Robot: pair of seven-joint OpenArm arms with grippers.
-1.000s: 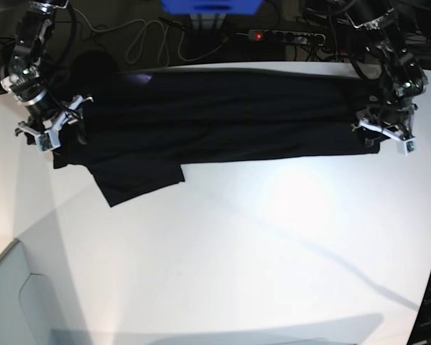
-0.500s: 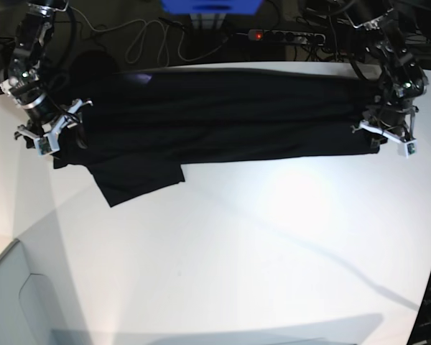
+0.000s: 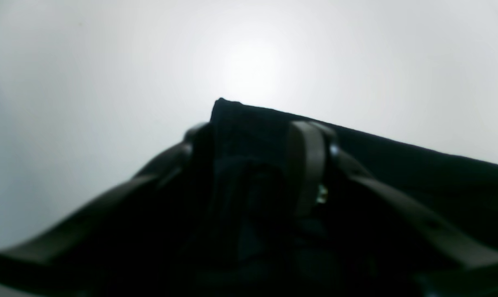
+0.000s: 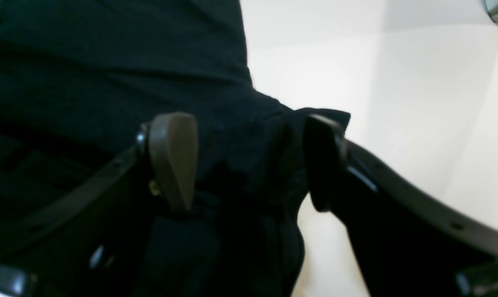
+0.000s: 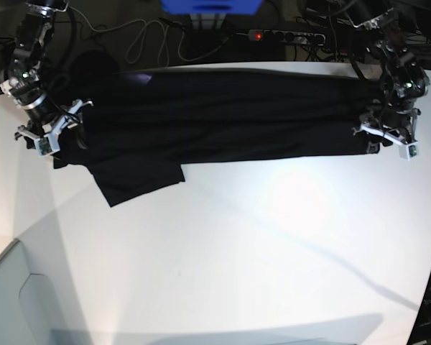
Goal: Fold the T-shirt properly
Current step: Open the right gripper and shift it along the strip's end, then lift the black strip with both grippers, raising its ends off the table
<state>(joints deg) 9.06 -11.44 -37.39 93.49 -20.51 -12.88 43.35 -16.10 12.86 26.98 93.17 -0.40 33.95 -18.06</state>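
**Both claws at the ends of the folded shirt**

Since a second ago the white table (image 5: 258,244) and the shirt's outline look unchanged; the arms have barely shifted.

The large black cloth T-shirt (image 5: 223,118) lies as a long band across the table's far side, one sleeve flap nearest the camera.

The right gripper (image 4: 249,161) stands wide, cloth bunched between its fingers (image 4: 172,156) without being pinched. The left gripper (image 3: 253,165) straddles the shirt's corner; whether it grips, I cannot tell.

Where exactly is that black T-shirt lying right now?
In the base view the T-shirt lies stretched across the far part of the white table, between the two grippers, one sleeve sticking out toward the lower left.
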